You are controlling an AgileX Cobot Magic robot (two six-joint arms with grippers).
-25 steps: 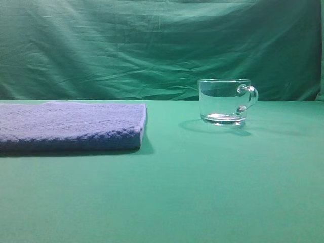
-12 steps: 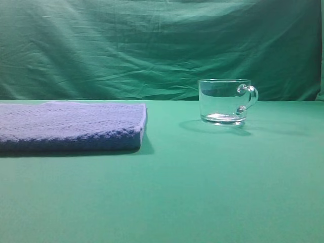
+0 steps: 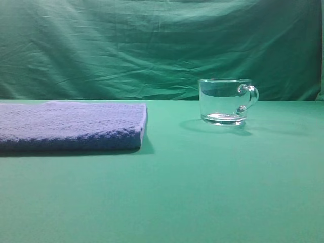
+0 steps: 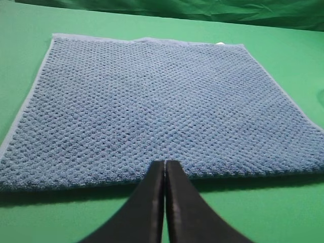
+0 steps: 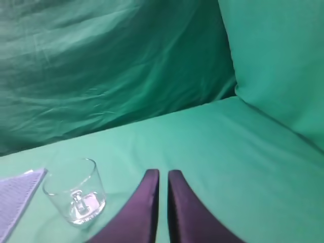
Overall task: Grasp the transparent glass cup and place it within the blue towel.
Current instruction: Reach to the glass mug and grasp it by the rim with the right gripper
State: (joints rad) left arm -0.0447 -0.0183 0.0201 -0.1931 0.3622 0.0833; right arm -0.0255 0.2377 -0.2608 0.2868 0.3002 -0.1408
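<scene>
A: Cup (image 3: 226, 101) where?
B: Upright on green cloth (image 3: 202, 192), handle right in the high view, well apart from the towel (image 3: 71, 125) at left. Nothing touching it.
A: Towel?
B: Flat, folded.
A: Right gripper (image 5: 163, 174)?
B: Jaws nearly together, a slit between, holding nothing, cup off to its left.
A: Left gripper (image 4: 165, 164)?
B: Jaws pressed together, at the towel's near edge.

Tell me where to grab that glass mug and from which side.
Take the glass mug by its rim wall, one finger inside and one outside, coming from above. It stands upright with its mouth open, and the looped handle on its right looks too small to grip; the right tool looks nearest.
</scene>
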